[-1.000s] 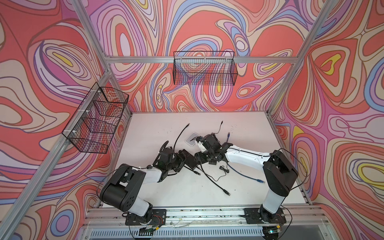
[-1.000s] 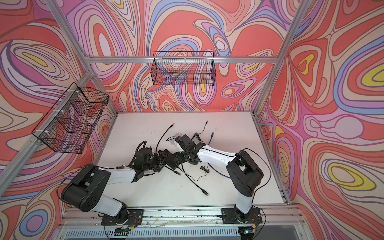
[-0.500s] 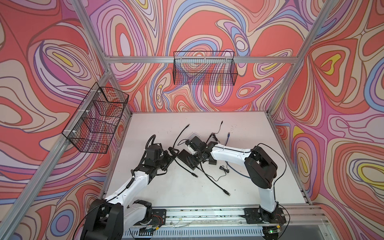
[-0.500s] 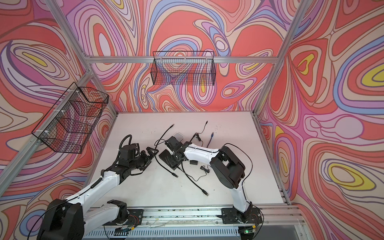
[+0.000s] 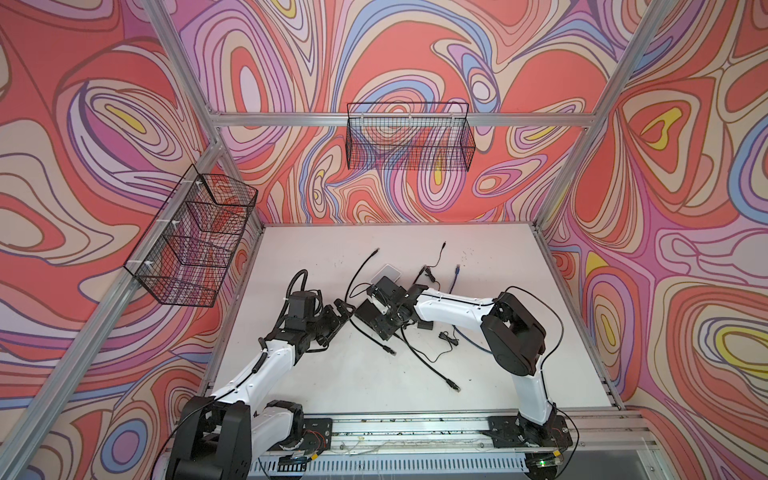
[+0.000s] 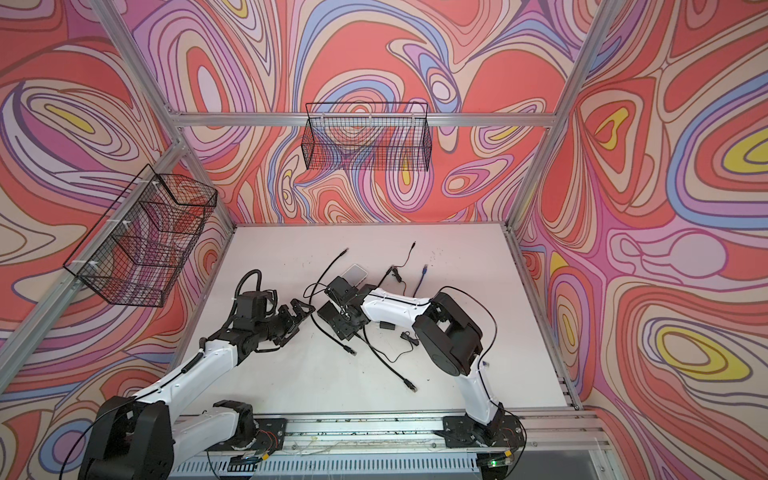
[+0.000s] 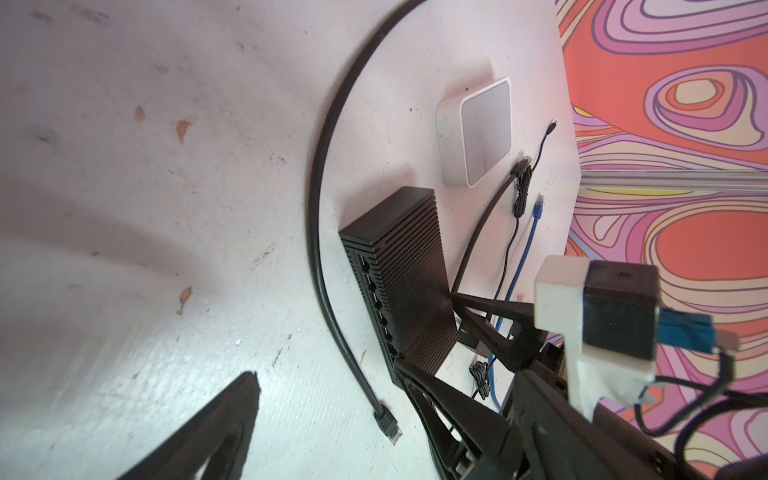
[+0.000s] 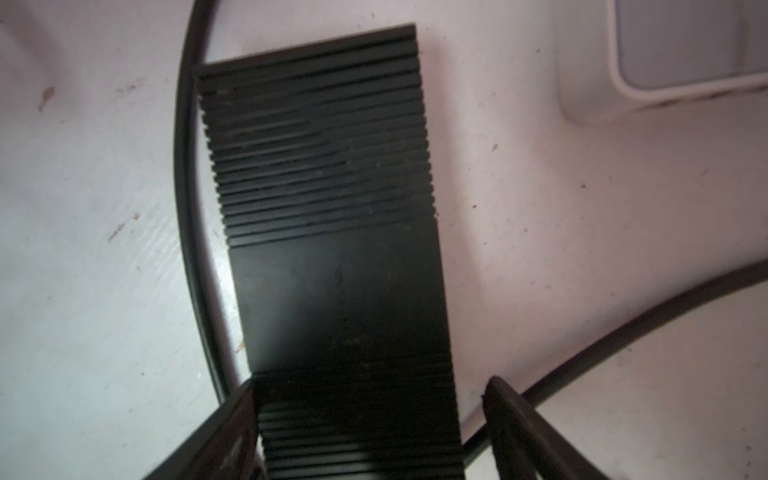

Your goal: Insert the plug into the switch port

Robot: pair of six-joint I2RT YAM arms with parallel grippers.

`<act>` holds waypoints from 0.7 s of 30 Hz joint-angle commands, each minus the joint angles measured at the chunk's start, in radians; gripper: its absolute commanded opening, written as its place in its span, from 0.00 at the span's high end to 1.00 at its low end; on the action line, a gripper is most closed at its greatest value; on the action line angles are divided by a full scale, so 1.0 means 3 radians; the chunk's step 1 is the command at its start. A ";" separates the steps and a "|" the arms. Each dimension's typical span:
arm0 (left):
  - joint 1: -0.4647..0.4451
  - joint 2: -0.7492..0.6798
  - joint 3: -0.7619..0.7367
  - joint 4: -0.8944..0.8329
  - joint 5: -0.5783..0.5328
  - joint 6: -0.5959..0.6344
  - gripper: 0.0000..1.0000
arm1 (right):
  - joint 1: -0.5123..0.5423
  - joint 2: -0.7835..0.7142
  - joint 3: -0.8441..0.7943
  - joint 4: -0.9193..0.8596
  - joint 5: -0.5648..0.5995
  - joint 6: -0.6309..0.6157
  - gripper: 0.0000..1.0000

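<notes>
Top views: in both, left claw [image 5: 345, 311] is hovering spread and empty just beside the black network switch [image 5: 380, 328]. Right claw [image 5: 376, 305] is sitting over the switch. Black Ethernet plug [image 5: 390, 351] is lying loose on the worktop [image 5: 332, 374] near the switch, in no port. Risk: other black leads and a blue patch cable [image 5: 458, 270] are lying nearby, so a sloppy pick is grabbing the wrong end.

Left wrist: the plug [image 7: 388, 419] is resting on the worktop, in sight between the left claw's spread fingers [image 7: 224, 415], tip pointing away from the port row [image 7: 374, 299]. Its cable [image 7: 320, 187] is curving stiffly round the port side. Judgement: lifting it is likely dragging that loop against the switch. The plug also needs turning round before it lines up, and a skewed entry is jamming on the port lip. Plug is looking like a small dark RJ45, contacts showing; latch side not readable.

Right wrist: right claw [image 8: 370, 390] is straddling the ribbed switch top [image 8: 332, 249], one finger at its edge and the other standing clear, so released, not clamping. Unheld, the switch is probably sliding under insertion push.
</notes>
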 commanded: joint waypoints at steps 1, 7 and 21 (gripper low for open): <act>0.0023 0.0067 0.0204 -0.0134 0.0129 0.0147 0.02 | 0.0008 0.0147 0.0089 -0.0088 0.0067 -0.0138 0.14; 0.0023 0.0154 0.0400 -0.0370 0.0217 0.0311 0.03 | 0.0010 0.0210 0.0095 -0.0086 0.0089 -0.0317 0.24; 0.0030 -0.0096 0.0576 -0.0804 0.0518 0.0489 0.05 | 0.0010 -0.0956 -0.0876 0.0827 0.0078 -0.1516 0.45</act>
